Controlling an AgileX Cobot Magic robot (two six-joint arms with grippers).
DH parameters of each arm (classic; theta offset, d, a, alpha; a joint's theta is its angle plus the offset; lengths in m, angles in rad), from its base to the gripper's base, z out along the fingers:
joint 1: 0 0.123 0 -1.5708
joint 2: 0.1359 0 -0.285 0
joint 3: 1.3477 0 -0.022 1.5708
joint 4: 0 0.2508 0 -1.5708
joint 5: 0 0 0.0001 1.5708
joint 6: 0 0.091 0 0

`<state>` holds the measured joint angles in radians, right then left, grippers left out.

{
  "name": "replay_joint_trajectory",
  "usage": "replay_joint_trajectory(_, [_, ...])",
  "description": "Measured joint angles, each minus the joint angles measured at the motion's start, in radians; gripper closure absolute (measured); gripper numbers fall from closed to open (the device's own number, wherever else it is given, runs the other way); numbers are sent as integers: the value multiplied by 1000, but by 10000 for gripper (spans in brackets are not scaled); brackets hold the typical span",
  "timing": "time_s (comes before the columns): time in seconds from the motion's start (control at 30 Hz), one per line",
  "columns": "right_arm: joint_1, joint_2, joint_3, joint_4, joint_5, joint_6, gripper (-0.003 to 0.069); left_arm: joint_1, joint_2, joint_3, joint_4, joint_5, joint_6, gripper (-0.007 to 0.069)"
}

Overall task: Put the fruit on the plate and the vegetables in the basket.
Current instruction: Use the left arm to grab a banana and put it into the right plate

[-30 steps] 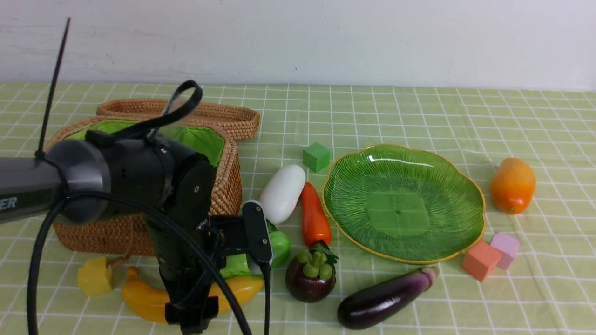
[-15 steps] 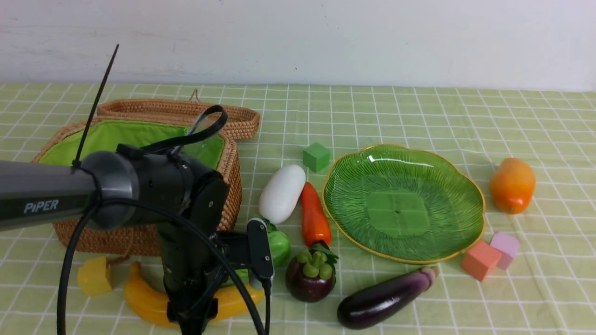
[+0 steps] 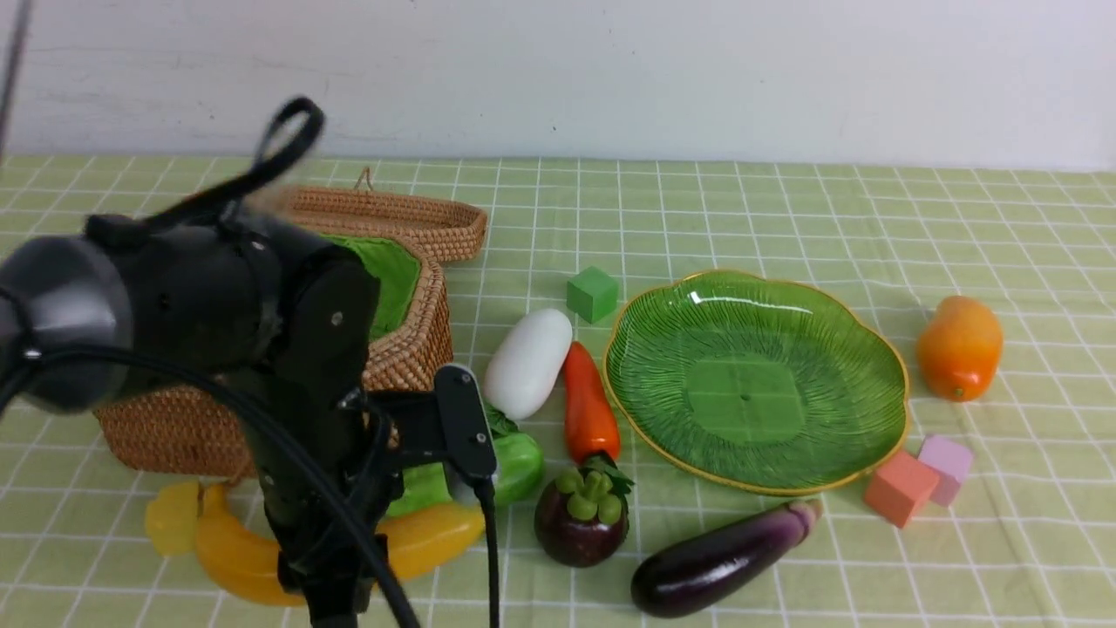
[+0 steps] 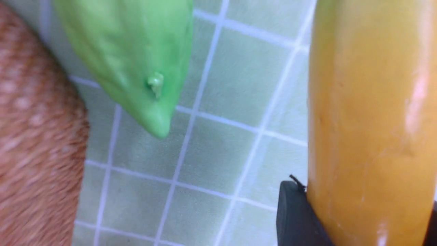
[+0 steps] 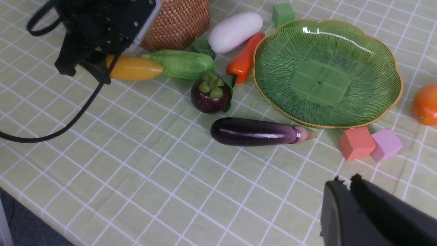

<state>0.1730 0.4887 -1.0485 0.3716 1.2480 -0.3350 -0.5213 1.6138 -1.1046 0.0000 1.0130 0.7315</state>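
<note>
Yellow banana [image 4: 368,102] clamped between the fingers of our left gripper [image 4: 363,218], in front of the basket [image 3: 418,349], just beside the gourd [image 3: 514,462] | fingers of our right gripper [image 5: 344,182] pressed together over the cloth [image 5: 170,177] | we see mangosteen [image 3: 580,523], carrot [image 3: 588,410], radish [image 3: 527,362] left of the plate [image 3: 872,349], eggplant [image 3: 715,563] before it, mango [image 3: 959,347] apart on its right

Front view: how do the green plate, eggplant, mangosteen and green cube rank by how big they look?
1. green plate
2. eggplant
3. mangosteen
4. green cube, though it sits farther back, which shrinks it somewhat.
</note>
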Motion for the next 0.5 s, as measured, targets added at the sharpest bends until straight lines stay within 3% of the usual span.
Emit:
replay_joint_trajectory(0.2, [0,0,0,0,-45,0,604,-129,-74,-88,-60,-32,-95,319])
replay_joint_trajectory(0.33, [0,0,0,3,-87,4,604,-224,-3,-244,-67,-80,-187,319])
replay_joint_trajectory(0.5, [0,0,0,4,-130,19,604,-252,174,-499,-85,-150,-224,319])
